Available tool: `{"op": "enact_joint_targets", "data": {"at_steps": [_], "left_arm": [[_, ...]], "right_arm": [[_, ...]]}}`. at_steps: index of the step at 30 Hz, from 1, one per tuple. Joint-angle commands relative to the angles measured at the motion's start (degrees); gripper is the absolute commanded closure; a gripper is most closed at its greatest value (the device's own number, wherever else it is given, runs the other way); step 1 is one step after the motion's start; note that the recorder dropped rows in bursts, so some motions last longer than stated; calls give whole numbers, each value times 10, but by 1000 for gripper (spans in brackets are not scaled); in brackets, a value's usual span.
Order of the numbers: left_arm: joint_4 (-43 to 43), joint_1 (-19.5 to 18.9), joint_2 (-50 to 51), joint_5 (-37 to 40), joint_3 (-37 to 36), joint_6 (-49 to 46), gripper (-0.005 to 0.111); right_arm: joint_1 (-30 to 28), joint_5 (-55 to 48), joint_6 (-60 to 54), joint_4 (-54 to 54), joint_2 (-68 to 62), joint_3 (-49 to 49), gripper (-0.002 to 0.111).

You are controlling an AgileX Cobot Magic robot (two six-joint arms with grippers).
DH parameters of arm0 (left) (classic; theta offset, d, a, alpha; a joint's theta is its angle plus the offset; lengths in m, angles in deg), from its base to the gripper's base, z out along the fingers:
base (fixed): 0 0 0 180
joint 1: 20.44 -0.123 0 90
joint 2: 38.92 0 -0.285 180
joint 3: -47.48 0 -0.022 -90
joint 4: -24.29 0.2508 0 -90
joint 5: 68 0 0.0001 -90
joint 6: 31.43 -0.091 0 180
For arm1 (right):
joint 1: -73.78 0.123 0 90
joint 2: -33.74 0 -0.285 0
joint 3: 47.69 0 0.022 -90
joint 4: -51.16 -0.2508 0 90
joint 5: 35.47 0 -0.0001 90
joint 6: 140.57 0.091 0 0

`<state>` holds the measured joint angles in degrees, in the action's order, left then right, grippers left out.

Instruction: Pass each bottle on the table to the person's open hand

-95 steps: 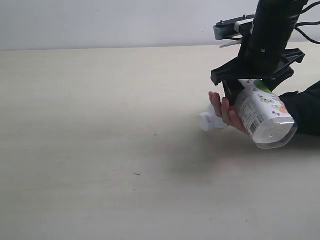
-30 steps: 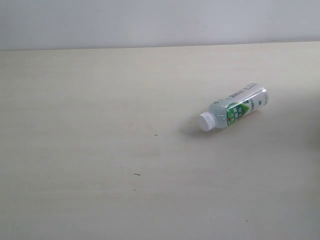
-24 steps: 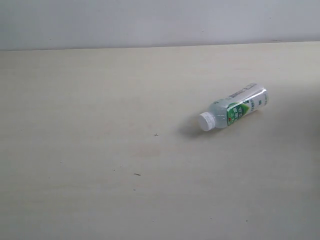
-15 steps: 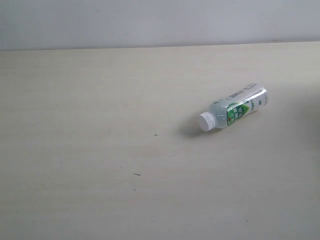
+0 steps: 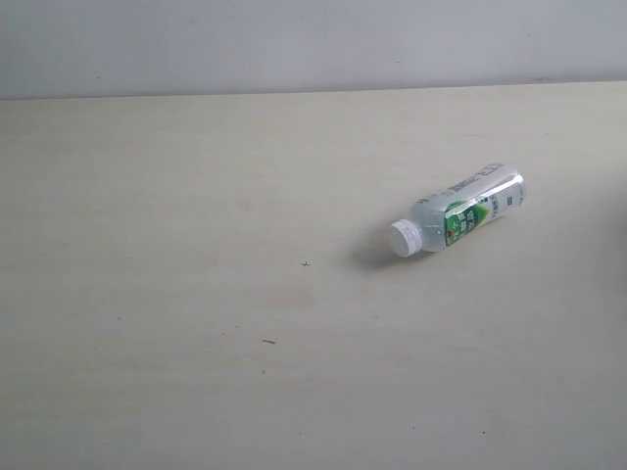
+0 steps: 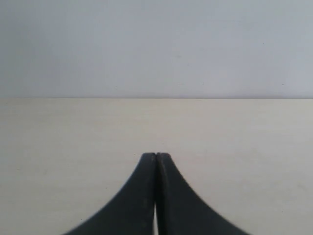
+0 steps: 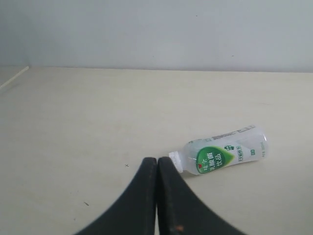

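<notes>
One bottle [image 5: 458,214], clear with a green label and a white cap, lies on its side on the pale table [image 5: 196,294], right of the middle, its cap towards the near left. The right wrist view shows the same bottle [image 7: 222,152] beyond my right gripper [image 7: 157,159], whose black jaws are pressed together with nothing between them. My left gripper [image 6: 156,154] is shut too and empty, over bare table. Neither arm shows in the exterior view. The person's open hand is out of view.
A plain grey wall [image 5: 313,44] runs behind the table's far edge. A few tiny dark specks [image 5: 267,341] mark the tabletop.
About three seconds ago my right gripper held a white-labelled bottle over the person's hand; arm, hand and that bottle have since left the view. Over the last second nothing moved.
</notes>
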<state>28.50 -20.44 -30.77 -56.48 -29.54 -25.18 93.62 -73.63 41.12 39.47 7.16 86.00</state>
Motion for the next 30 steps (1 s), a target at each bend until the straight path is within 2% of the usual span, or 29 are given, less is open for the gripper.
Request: {"op": "enact_joint_targets", "data": {"at_steps": [1,30], "left_arm": [[2,0,-4,-1,-2,0,107],[2,0,-4,-1,-2,1,107]], "right_arm": [[-2,10,-1,3,2,-2,108],[-2,5,0,8,2,-2,108]]}}
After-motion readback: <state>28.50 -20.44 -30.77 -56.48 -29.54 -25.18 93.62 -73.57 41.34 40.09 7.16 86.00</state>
